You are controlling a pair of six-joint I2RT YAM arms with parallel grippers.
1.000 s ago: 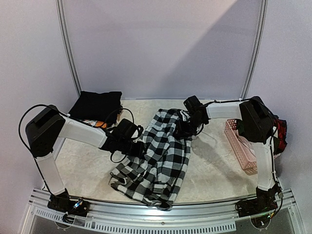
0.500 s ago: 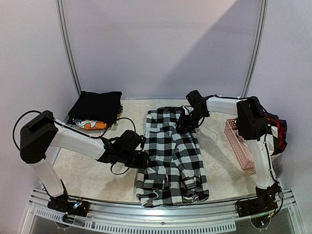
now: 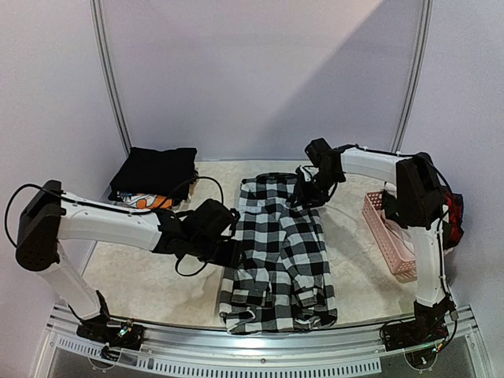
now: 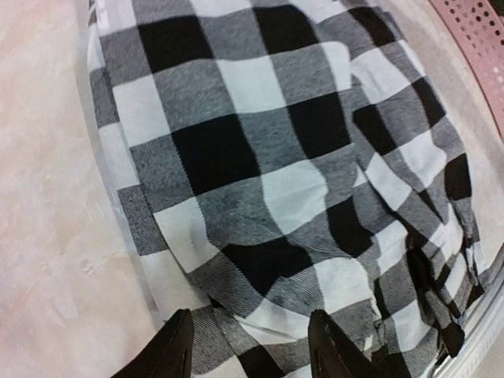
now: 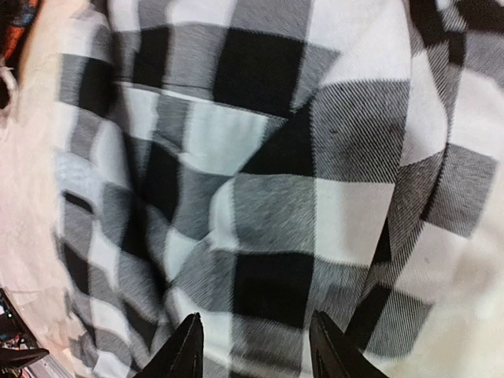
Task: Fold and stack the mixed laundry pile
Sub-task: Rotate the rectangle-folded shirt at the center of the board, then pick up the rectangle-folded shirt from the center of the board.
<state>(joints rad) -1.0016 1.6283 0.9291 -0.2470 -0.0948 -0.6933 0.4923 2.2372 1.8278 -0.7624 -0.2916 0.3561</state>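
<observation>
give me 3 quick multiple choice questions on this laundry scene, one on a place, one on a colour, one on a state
1. Where does the pink perforated plastic basket stand?
A. at the table's right edge
B. far left corner
C. table centre

2. What pattern has the soft garment lying mid-table?
A. red-navy plaid
B. black-and-white check
C. plain orange

3. How does that garment lie?
A. bunched in the basket
B. rolled into a ball
C. laid out flat

Answers: 1 A, the top view shows it at the right rim; 2 B, both wrist views show the checks; 3 C, it lies flat on the table.
</observation>
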